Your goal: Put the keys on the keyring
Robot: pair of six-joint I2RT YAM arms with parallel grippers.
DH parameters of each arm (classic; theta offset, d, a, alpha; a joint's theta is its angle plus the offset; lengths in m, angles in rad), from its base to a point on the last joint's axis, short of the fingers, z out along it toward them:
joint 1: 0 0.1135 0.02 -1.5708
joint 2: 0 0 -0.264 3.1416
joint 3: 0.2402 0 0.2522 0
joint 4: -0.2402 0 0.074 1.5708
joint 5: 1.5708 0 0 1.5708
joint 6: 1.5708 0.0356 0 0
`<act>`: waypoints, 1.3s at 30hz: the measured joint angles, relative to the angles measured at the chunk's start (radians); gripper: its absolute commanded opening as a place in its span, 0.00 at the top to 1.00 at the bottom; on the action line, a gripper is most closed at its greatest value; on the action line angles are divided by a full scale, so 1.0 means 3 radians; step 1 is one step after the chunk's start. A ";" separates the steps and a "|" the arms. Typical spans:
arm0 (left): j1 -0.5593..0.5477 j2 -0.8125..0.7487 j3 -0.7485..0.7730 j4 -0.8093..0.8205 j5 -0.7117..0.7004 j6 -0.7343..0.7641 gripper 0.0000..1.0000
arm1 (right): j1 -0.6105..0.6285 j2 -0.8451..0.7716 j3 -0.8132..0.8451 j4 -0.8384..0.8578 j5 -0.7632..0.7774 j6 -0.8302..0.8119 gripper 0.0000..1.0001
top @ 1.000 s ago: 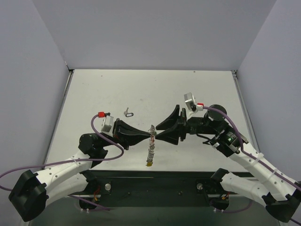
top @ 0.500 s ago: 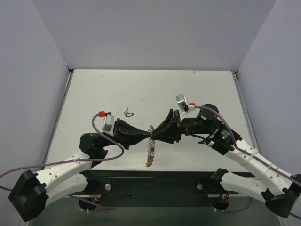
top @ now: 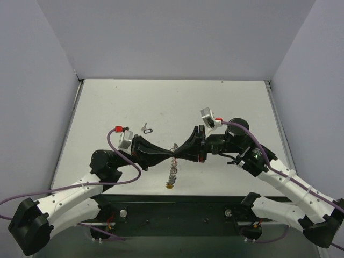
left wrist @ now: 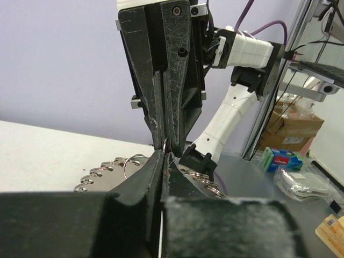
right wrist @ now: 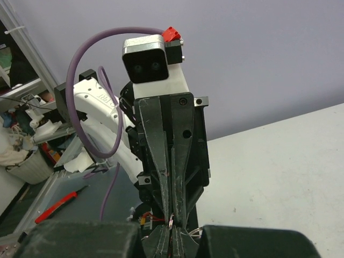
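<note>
- Keyring (top: 173, 165) hangs above the desk (top: 226, 107); left gripper (top: 170, 156) and right gripper (top: 177, 155) jaws both clamp its wire
- Step seems passing it from left gripper to right; next needs the loose key (top: 146, 129) fetched

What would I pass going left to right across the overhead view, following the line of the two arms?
Left hand → keyring → right hand. The two hands meet tip to tip, both shut on the keyring, which hangs down between them.
</note>
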 measured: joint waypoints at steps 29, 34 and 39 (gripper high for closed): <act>-0.0022 -0.0039 0.1902 -0.4253 0.0530 0.1734 0.37 | 0.0008 0.0350 0.0804 -0.1666 -0.0409 -0.1002 1.00; -0.0022 -0.0228 0.1549 -0.3717 0.0530 0.1456 0.41 | 0.0008 -0.0121 0.0252 -0.0963 -0.0056 -0.0627 1.00; -0.0022 -0.0247 0.1172 -0.2881 0.0511 0.1048 0.42 | 0.0008 -0.0453 -0.0177 -0.0182 0.0149 -0.0211 1.00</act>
